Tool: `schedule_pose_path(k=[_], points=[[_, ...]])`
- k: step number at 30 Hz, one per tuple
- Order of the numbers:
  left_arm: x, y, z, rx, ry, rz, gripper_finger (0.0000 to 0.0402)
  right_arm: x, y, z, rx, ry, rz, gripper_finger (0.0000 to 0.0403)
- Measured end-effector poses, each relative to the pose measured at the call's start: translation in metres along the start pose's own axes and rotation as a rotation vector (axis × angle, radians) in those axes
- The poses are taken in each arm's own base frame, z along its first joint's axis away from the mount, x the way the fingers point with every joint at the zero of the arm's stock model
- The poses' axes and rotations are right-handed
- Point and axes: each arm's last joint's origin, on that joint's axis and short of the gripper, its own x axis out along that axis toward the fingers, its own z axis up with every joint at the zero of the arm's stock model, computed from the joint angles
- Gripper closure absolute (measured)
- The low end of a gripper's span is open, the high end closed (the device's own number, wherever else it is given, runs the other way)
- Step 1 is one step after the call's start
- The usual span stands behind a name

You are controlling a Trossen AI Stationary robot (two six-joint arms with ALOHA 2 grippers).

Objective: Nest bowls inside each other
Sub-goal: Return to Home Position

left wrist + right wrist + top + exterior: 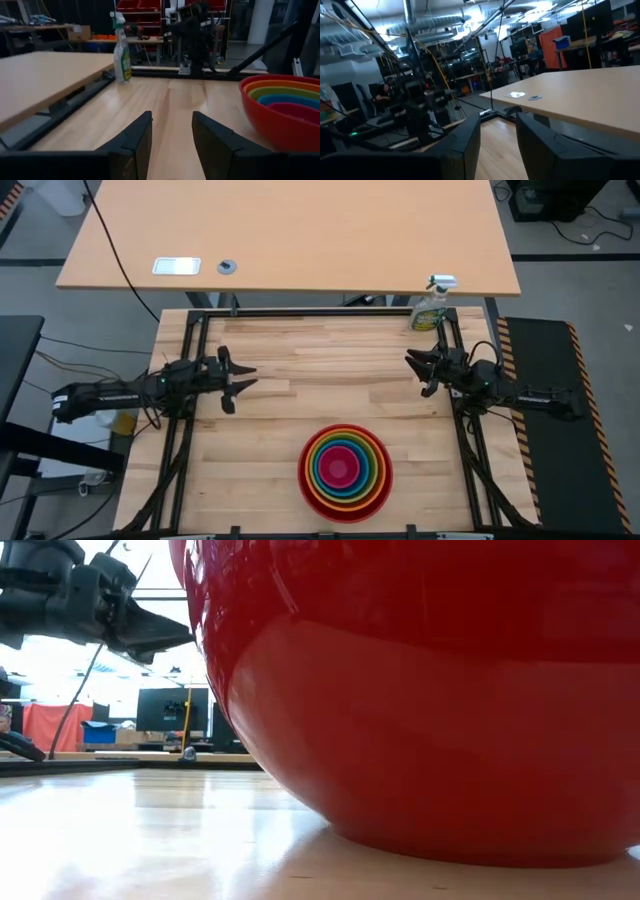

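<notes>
Near you, a little right of the middle of the tabletop [250, 470], you see the bowls [345, 472] nested as one stack. The red bowl [430, 700] is the outermost and stands on the wood; inside it come orange, green and blue, with the pink one innermost. Farther back, the left gripper [171, 117] hangs over the left side and the right gripper [498, 119] over the right side, both well apart from the stack. On each, the fingers stand apart with a clear gap and have hold of nothing. At the far right corner a spray bottle [433, 305] stands upright.
</notes>
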Motion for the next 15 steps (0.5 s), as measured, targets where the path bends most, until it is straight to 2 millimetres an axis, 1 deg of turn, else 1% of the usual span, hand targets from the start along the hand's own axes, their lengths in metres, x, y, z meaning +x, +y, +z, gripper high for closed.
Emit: schedule_pose_path(k=[3,7,15], points=[[0.000,0.000,-0.013,-0.026,0.001,-0.003,0.0260,0.000,0.000,0.000,0.001,-0.002,0.000,0.0270],[0.000,0.000,-0.013,0.024,-0.008,-0.003,0.0260,0.000,0.000,0.000,0.001,-0.001,0.000,0.0270],[-0.002,-0.003,-0.017,0.022,0.032,-0.083,0.0260,0.000,0.000,0.000,0.001,-0.002,0.000,0.0270]])
